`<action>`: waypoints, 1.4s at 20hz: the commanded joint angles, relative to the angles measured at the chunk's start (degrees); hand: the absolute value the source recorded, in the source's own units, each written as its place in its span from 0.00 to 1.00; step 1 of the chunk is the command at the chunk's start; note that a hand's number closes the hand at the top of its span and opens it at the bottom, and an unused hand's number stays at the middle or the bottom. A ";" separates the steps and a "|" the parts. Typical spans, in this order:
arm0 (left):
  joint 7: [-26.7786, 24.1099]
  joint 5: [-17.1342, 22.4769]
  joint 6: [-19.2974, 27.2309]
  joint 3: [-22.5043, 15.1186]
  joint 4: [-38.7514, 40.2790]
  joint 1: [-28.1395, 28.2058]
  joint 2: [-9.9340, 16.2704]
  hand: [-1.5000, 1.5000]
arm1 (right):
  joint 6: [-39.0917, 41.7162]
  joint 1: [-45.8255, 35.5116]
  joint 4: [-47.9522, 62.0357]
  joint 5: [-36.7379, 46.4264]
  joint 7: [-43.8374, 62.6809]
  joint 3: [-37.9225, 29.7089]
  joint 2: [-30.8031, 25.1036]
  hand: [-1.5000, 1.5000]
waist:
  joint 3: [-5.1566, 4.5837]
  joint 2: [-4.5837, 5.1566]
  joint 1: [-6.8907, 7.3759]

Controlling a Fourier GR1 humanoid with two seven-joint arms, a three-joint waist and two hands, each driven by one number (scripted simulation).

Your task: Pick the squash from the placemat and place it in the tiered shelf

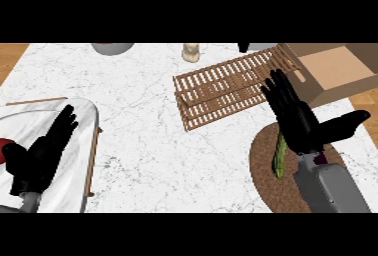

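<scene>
The pick looks not yet made. One long green squash [280,156] lies on the one round brown woven placemat [264,170], on that mat's left part. The right hand [299,120] hovers over the mat's upper edge, fingers straight, holding nothing. Next it should come down and curl round the squash. One slatted wooden tiered shelf [221,87] lies beyond the placemat on the white marble desk [140,100]. The left hand [40,152] rests open, far left of the mat.

A cardboard box [336,70] sits top right; a grey bowl [112,48] and pale bottle [191,52] stand along the far edge.
</scene>
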 commanded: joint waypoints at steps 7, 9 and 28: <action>3.54 5.82 1.74 3.35 4.78 4.80 -3.26 0.50 | -16.78 18.75 8.52 21.44 1.07 -13.41 -23.68 1.00 | 0.49 4.16 -6.68; 5.55 7.71 1.10 2.16 4.80 6.56 -5.06 0.50 | -22.20 22.99 10.11 16.85 2.31 -19.66 -20.09 1.00 | 1.82 2.26 -4.98; 4.69 3.94 -3.77 2.04 14.53 -1.54 -10.31 0.50 | -11.32 43.40 -32.71 17.17 22.08 -14.91 -27.29 0.00 | 1.75 2.27 0.99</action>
